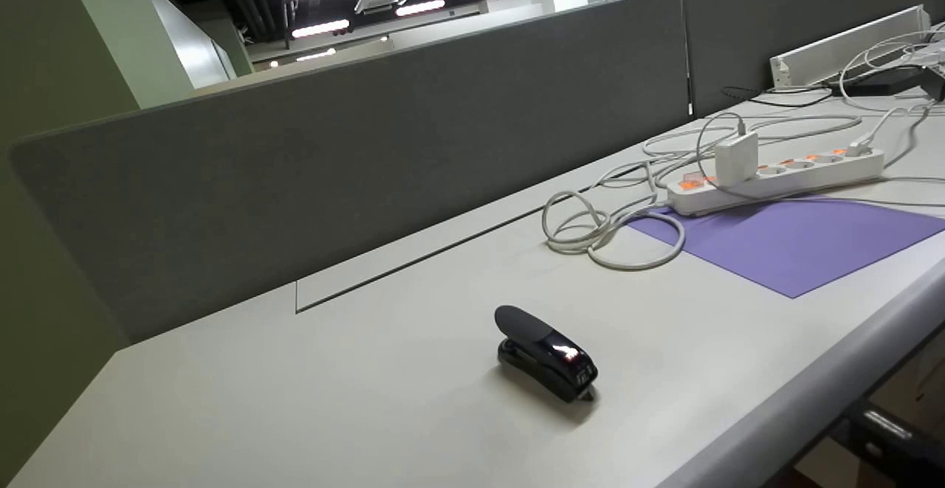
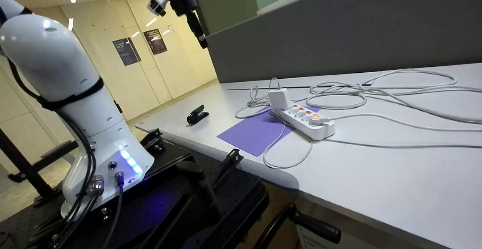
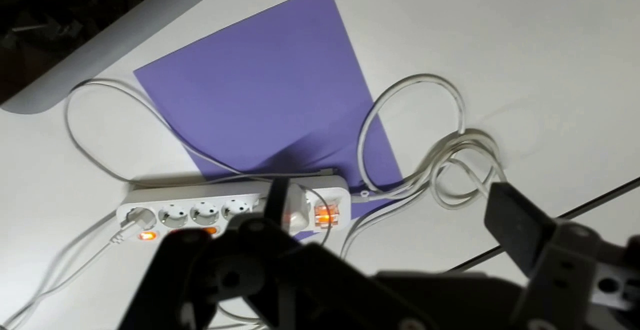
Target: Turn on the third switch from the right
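A white power strip (image 1: 819,178) lies on the desk, partly on a purple sheet; it shows in both exterior views (image 2: 322,131) and the wrist view (image 3: 230,190). Small orange switches (image 2: 301,109) run along one long edge. In the wrist view the switch at the plugged end (image 3: 147,235) glows; a neighbouring orange switch (image 3: 210,230) looks darker, and others are hidden behind my finger. A larger orange main switch (image 3: 326,215) under a clear cover is lit. My gripper (image 3: 395,209) is open and empty, high above the desk; it also shows in an exterior view (image 2: 203,44).
A tall white adapter (image 2: 279,99) stands in the strip near the main switch. A white plug (image 2: 319,121) sits at the opposite end. Loose cables (image 1: 635,241) surround the strip. A black stapler (image 1: 546,351) and purple sheet (image 1: 797,252) lie nearby. A grey divider (image 1: 369,163) stands behind.
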Controlling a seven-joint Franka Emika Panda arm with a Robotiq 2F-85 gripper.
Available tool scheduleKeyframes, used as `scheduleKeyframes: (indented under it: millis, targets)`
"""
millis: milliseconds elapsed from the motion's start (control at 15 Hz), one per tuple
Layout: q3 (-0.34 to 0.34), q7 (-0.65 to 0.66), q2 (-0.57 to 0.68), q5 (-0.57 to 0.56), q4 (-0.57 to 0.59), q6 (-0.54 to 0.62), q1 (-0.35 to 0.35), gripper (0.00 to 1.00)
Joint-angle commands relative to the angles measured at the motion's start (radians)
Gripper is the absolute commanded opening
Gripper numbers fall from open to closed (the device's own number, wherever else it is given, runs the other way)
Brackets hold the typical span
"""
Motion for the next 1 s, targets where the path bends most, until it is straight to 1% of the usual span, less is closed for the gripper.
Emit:
scheduleKeyframes:
  millis: [0,67,133,200,467,600,667,800,867,933]
  targets:
    - [-0.051,-0.031,0.009,-0.081,-0.037,0.088,-0.083,1.00]
    - [-0.059,-0.027,0.036,-0.114,-0.034,0.128,-0.121,1.00]
    - [-0.046,-0.017,-0.002,-0.075,-0.038,0.074,-0.071,1.00]
    - [-0.056,-0.028,0.007,-0.083,-0.038,0.084,-0.089,1.00]
    - [-0.049,-0.030,0.009,-0.082,-0.038,0.083,-0.074,1.00]
    - [-0.063,-0.042,0.065,-0.098,-0.011,0.081,-0.095,1.00]
    - [-0.074,-0.054,0.088,-0.108,-0.002,0.080,-0.106,1.00]
    - [-0.136,-0.141,0.145,-0.097,0.026,0.070,-0.107,1.00]
    - [-0.178,-0.211,0.176,-0.075,0.044,0.065,-0.094,1.00]
    - [-0.202,-0.253,0.203,-0.072,0.058,0.066,-0.095,1.00]
